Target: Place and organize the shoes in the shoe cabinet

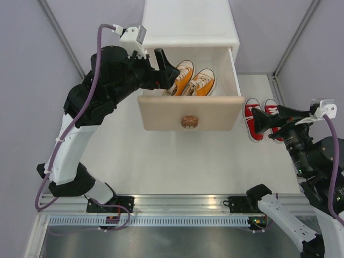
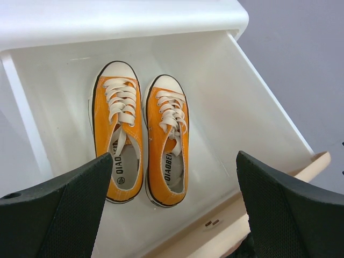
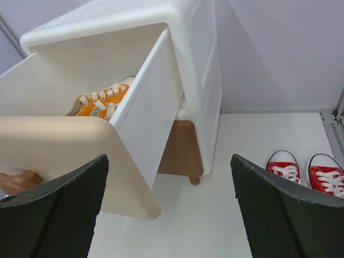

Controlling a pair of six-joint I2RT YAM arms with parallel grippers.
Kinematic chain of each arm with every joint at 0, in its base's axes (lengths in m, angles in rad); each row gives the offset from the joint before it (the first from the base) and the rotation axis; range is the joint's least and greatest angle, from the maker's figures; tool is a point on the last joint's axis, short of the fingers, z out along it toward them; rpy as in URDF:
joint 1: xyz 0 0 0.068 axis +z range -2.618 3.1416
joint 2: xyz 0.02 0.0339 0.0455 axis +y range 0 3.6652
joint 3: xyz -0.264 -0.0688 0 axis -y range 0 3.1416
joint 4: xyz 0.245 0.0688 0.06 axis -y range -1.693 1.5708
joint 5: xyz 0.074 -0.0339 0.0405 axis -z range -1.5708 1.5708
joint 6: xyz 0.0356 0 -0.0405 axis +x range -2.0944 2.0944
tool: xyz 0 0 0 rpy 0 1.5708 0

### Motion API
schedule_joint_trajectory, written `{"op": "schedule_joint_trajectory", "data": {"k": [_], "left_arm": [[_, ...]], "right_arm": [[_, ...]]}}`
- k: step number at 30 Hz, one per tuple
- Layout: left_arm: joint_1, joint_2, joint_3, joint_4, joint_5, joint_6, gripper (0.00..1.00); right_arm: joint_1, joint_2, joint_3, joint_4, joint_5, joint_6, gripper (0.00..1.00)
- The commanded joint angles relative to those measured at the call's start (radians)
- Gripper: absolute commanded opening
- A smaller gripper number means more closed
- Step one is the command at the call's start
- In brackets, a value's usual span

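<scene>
Progress: your orange pair [image 1: 191,80] sits in the open top drawer [image 1: 161,115], red pair [image 1: 262,115] waits at the right edge of the surface [image 1: 161,161], left hand [image 2: 173,161] and right hand [image 3: 167,161] both released.

We see a robot lab cell: plain grey panels [image 1: 24,64], metal corner posts [image 1: 60,27], a white bench [image 1: 161,161], and a mounting rail [image 1: 177,203] along the frame's bottom.

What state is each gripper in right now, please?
Left gripper: open, holding nothing, above the orange shoes.
Right gripper: open, holding nothing.
</scene>
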Motion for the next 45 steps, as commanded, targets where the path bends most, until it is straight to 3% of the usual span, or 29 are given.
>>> {"op": "schedule_joint_trajectory", "data": {"k": [1, 8, 16, 29, 36, 45], "left_arm": [[0.003, -0.061, -0.015, 0.067, 0.008, -0.006, 0.98], [0.003, -0.181, -0.106, 0.071, -0.064, 0.016, 0.98], [0.003, -0.365, -0.353, 0.074, -0.142, 0.026, 0.98], [0.003, -0.641, -0.71, 0.073, -0.136, 0.031, 0.98], [0.003, -0.672, -0.779, 0.074, -0.026, 0.071, 0.97], [0.003, -0.68, -0.859, 0.079, 0.019, 0.092, 0.97]], "right_arm": [[0.006, 0.014, 0.052, -0.033, 0.003, -0.022, 0.98], [0.006, 0.012, 0.091, -0.079, -0.037, -0.038, 0.98], [0.006, -0.008, 0.057, -0.137, -0.108, -0.045, 0.98], [0.006, -0.031, 0.016, -0.206, -0.155, -0.049, 0.98], [0.004, -0.005, -0.003, -0.18, -0.23, -0.029, 0.98], [0.004, 0.04, -0.02, -0.146, -0.315, -0.029, 0.98]]}}
